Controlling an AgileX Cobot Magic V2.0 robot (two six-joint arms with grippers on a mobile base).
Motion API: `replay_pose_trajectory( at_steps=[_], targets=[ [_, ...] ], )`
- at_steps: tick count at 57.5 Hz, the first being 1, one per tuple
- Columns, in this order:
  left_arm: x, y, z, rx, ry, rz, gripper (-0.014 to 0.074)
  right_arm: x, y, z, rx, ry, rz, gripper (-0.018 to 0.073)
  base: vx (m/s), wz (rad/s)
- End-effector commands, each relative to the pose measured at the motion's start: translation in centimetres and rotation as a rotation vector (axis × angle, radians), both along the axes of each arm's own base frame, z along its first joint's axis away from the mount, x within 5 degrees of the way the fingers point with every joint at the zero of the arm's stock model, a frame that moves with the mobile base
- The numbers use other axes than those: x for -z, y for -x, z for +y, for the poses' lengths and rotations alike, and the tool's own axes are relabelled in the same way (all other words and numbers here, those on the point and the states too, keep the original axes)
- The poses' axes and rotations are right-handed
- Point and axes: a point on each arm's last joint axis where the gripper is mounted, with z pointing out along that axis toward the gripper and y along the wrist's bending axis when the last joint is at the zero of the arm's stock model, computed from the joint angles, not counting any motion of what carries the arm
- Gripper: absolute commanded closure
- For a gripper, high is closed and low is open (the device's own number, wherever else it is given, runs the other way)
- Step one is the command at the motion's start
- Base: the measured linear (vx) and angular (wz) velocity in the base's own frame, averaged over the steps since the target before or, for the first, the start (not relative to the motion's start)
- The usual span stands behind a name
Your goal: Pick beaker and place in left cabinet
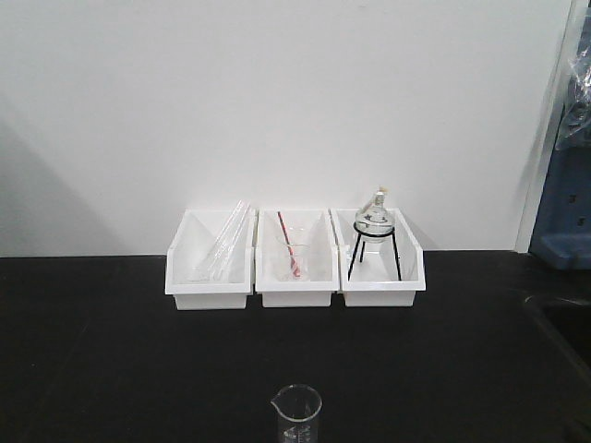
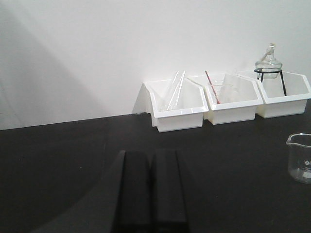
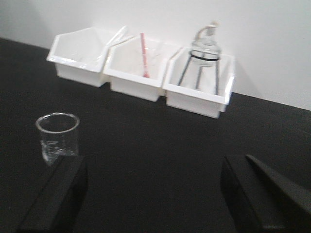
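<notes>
Beaker upright, bare black counter all round; white bins well behind it, vs wall. R gripper near it, jaws wide, empty. L gripper to its left, fingers together, empty.

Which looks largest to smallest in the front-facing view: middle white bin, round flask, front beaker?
1. middle white bin
2. round flask and beaker look alike; the beaker is nearer and cut off below, so unranked.
</notes>
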Motion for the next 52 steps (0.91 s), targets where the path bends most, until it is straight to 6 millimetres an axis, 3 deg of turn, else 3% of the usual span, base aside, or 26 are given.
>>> replay_pose_trajectory(
  at_steps=[1,12,18,30,52],
  targets=[
    [-0.3,0.1,0.0,-0.001,0.022,-0.084,0.0595,-1.7,-2.5,1.6,-0.144,-0.017,-0.116,-0.0054,0.0,0.0],
    [-0.3,0.1,0.0,-0.001,0.022,-0.084,0.0595,-0.5,-8.5,3.0,-0.212,-0.039,-0.045,-0.0054,0.0,0.0],
    [-0.3,0.1,0.0,-0.001,0.022,-0.084,0.0595,0.7,-10.7,3.9,-0.254,-0.087,0.01,-0.0054,0.0,0.0],
    [-0.3,0.1,0.0,-0.001,0.022,-0.084,0.0595,3.2,-12.9,8.6,-0.388,-0.058,0.078,-0.0054,0.0,0.0],
    [-0.3,0.1,0.0,-0.001,0.022,-0.084,0.0595,6.3,-15.5,12.4,-0.4,-0.063,0.171,-0.0054,0.0,0.0]
  ],
)
